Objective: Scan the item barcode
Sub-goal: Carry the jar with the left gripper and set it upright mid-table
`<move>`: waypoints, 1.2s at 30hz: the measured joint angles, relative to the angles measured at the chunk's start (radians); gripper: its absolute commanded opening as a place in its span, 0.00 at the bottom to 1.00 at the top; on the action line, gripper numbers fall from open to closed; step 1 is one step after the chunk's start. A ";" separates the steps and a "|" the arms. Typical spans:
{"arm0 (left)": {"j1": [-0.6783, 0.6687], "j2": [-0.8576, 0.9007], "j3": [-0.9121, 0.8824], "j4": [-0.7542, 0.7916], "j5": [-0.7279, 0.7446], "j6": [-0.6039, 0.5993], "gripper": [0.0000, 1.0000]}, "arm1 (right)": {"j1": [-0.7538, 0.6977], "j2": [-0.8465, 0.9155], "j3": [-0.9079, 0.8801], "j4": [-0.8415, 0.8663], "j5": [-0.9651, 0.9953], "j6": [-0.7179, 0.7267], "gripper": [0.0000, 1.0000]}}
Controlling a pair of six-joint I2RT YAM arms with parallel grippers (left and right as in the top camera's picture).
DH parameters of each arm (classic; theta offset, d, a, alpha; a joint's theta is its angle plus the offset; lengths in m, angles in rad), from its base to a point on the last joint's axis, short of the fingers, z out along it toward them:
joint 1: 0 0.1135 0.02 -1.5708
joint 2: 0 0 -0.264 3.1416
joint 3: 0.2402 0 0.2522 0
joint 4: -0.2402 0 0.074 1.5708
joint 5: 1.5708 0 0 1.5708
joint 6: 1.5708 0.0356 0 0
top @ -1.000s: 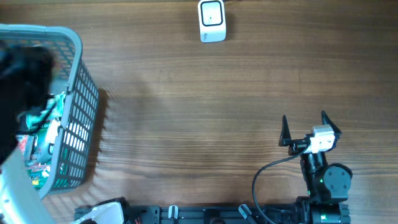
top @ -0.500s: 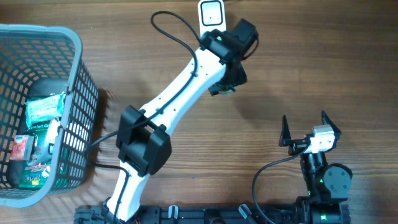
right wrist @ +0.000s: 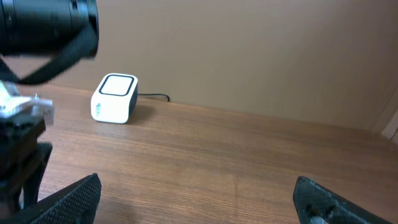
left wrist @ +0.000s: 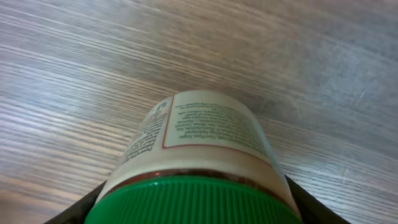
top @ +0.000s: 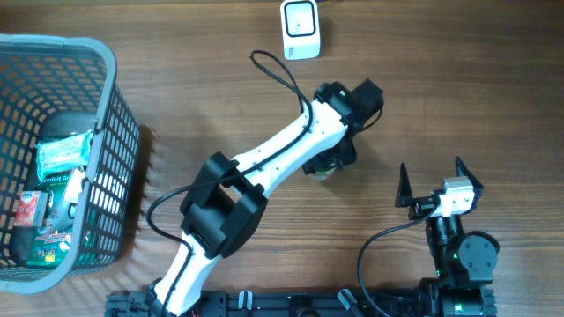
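Observation:
A jar [left wrist: 199, 130] with a green ribbed lid and a white printed label fills the left wrist view, lying low over the wooden table. My left gripper [left wrist: 193, 208] is shut on it, with a dark finger on each side of the lid. From overhead the left gripper [top: 328, 160] sits mid-table, below and right of the white barcode scanner [top: 300, 29], and only a bit of the jar [top: 323, 171] shows under it. My right gripper [top: 433, 180] rests open at the lower right with nothing between its fingers. The scanner [right wrist: 114, 98] also shows in the right wrist view.
A grey plastic basket [top: 107, 63] at the far left holds several packaged items. The left arm [top: 264, 163] stretches diagonally across the table's middle. The scanner's cable [right wrist: 155, 96] runs along the back edge.
The left arm left the basket, swung to the scanner with the jar, then drew back down and right toward the table's middle. The right arm has not moved.

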 measured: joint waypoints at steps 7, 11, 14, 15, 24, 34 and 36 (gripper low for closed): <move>-0.037 0.004 -0.056 0.057 0.055 -0.052 0.64 | 0.000 0.000 0.000 0.000 0.000 0.000 1.00; -0.047 0.004 -0.056 0.076 0.067 -0.056 0.66 | 0.000 0.000 0.000 0.000 0.000 0.000 1.00; -0.054 0.004 -0.056 0.075 0.072 -0.059 0.66 | 0.000 0.000 0.000 0.000 0.000 0.000 1.00; -0.054 0.004 -0.056 0.075 0.072 -0.059 0.65 | 0.000 0.000 0.000 0.000 0.000 0.000 1.00; -0.091 0.004 -0.056 0.126 0.010 -0.060 0.66 | 0.000 0.000 0.000 0.000 0.000 0.000 1.00; -0.093 0.004 -0.056 0.142 -0.031 -0.060 0.70 | 0.000 0.000 0.000 0.000 0.000 0.000 1.00; -0.093 0.013 -0.058 0.146 -0.031 -0.061 1.00 | 0.000 0.000 0.000 0.000 0.000 0.000 1.00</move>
